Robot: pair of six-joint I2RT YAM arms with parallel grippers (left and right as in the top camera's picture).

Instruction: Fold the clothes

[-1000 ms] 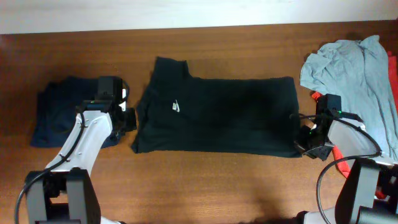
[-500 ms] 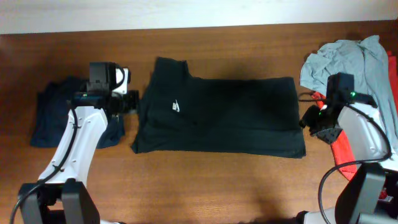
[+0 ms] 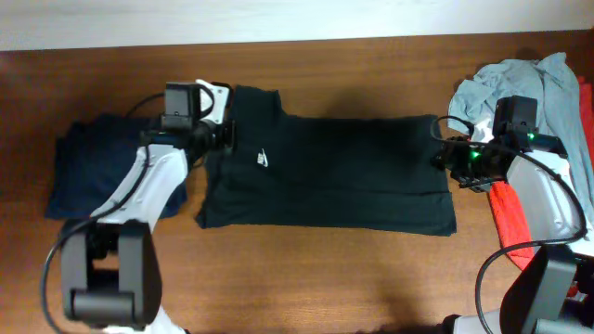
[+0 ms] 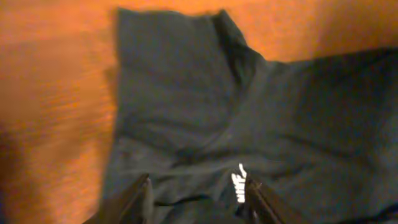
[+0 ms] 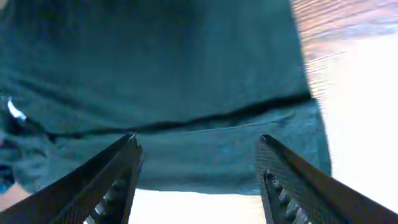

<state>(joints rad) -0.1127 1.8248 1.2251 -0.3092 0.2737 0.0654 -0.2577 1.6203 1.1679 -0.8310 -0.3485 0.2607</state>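
Across the centre of the overhead frame, a black T-shirt point(image 3: 325, 176) lies folded in half lengthwise on the wooden table point(image 3: 306, 278), 2 grippers at its ends.
At the shirt's upper-left corner, near the white logo point(image 3: 263, 160), the left gripper point(image 3: 225, 136) has its fingers spread and grips nothing; the right gripper point(image 3: 444, 158), at the right edge, is likewise wide apart and empty. Navy garment point(image 3: 88, 172) far left; grey shirt point(image 3: 524, 93) and red shirt point(image 3: 506, 218) far right.
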